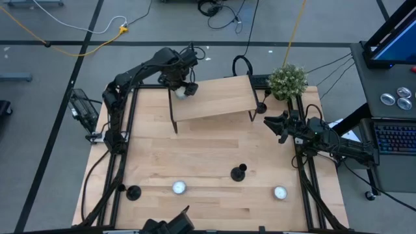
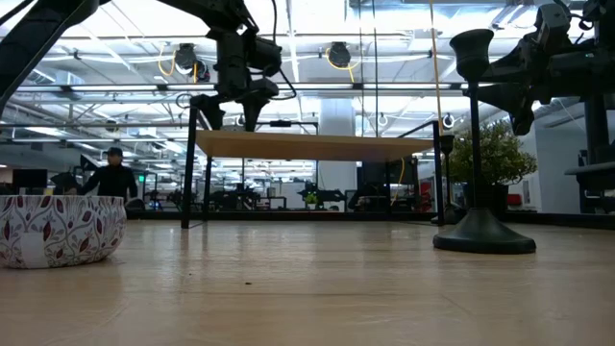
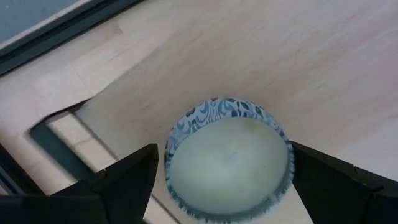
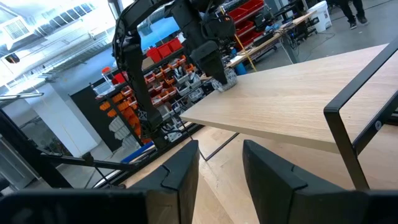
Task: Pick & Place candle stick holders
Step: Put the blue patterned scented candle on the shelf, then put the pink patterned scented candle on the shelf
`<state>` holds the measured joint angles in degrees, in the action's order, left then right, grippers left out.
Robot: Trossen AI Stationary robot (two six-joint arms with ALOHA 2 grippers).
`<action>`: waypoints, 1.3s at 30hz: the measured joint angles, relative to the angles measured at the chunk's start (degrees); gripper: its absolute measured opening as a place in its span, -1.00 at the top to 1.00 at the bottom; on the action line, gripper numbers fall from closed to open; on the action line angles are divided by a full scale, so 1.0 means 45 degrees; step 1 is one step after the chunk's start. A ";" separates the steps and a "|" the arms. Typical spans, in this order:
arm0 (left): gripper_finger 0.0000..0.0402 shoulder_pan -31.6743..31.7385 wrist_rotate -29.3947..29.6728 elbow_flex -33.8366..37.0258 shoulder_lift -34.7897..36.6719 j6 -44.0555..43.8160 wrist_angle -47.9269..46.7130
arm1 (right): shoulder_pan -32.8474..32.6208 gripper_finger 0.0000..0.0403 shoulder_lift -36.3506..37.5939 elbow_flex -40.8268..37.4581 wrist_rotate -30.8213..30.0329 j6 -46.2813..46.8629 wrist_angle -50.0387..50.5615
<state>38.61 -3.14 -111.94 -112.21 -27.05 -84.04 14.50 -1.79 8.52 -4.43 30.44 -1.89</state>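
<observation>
The wooden table (image 1: 214,188) stands on a grey floor (image 1: 58,71) where a yellow cable (image 1: 78,49) and black cables (image 1: 224,16) lie, and at its right side there is a dark desk (image 1: 383,84) with a keyboard (image 1: 396,138) and a small green plant (image 1: 288,80) near the corner. Across the table, the room is a big open hall with white ceiling lights (image 2: 317,19), pipes and round lamps (image 2: 338,55), and a person (image 2: 113,179) in dark clothes stands far behind. Shelves with red bins (image 4: 168,68) stand against the wall there.
</observation>
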 joint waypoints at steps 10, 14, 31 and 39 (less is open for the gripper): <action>-0.75 0.0253 -0.0257 0.0000 0.1748 -0.0038 0.0055 | 0.0000 0.42 0.0002 0.0004 0.0000 0.0000 -0.0001; -0.75 0.0214 -0.0316 0.0000 0.2944 -0.0187 0.0155 | 0.0002 0.42 0.0000 -0.0001 0.0000 0.0000 -0.0001; -0.75 -0.3840 -0.0316 -0.0005 0.6734 -0.0317 -0.0022 | 0.0002 0.42 0.0000 0.0002 0.0000 0.0000 -0.0005; -0.75 -0.6381 -0.0020 -0.0005 0.6952 0.0187 0.0219 | 0.0005 0.42 0.0000 -0.0001 0.0000 0.0000 -0.0005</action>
<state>9.90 -3.23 -111.96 -80.93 -26.22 -83.06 14.52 -1.80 8.51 -4.43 30.44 -1.91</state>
